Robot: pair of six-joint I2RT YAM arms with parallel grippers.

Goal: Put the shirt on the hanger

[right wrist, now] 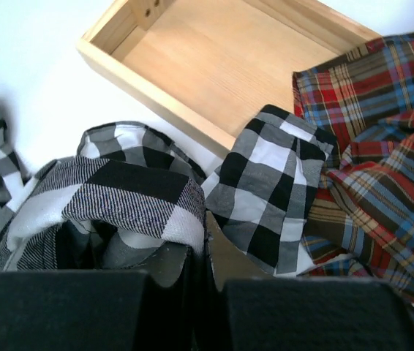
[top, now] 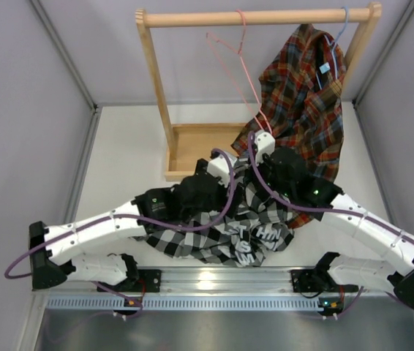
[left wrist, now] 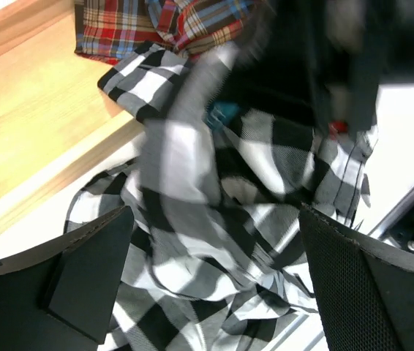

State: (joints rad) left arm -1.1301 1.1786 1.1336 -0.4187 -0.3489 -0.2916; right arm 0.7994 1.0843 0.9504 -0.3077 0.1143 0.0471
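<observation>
Left gripper (left wrist: 218, 285) stands over the shirt (left wrist: 251, 219) with its jaws spread wide. Its two dark fingers (left wrist: 93, 274) sit at either lower corner of the left wrist view with crumpled checked cloth between them. Whether the fingers touch the cloth cannot be told.

In the top view the shirt (top: 247, 230) lies bunched on the white surface (top: 126, 161), at the middle of the near edge, under both wrists. Its white lettering faces up on the near side. One checked edge lies just beside the rim of the wooden tray (top: 192, 142) that forms the foot of the rack (top: 156, 80).

The hanger (top: 243, 40) is hooked over the rack's top rod, left of centre. It hangs tilted, with its long wire running down and to the right toward the arms. It carries no cloth and reaches down close to the checked shirt's main heap.

Right gripper (right wrist: 198, 252) is closed down to a narrow gap. A fold of checked cloth is pinched between the pads (right wrist: 170, 270), so it holds the shirt. A second checked flap lies just to the right of that fold, against the tray's outer wall.

At the right end of the rod a red plaid shirt (top: 302, 95) hangs from a light blue hanger (top: 342, 36). Its hem touches the checked cloth in the right wrist view.
</observation>
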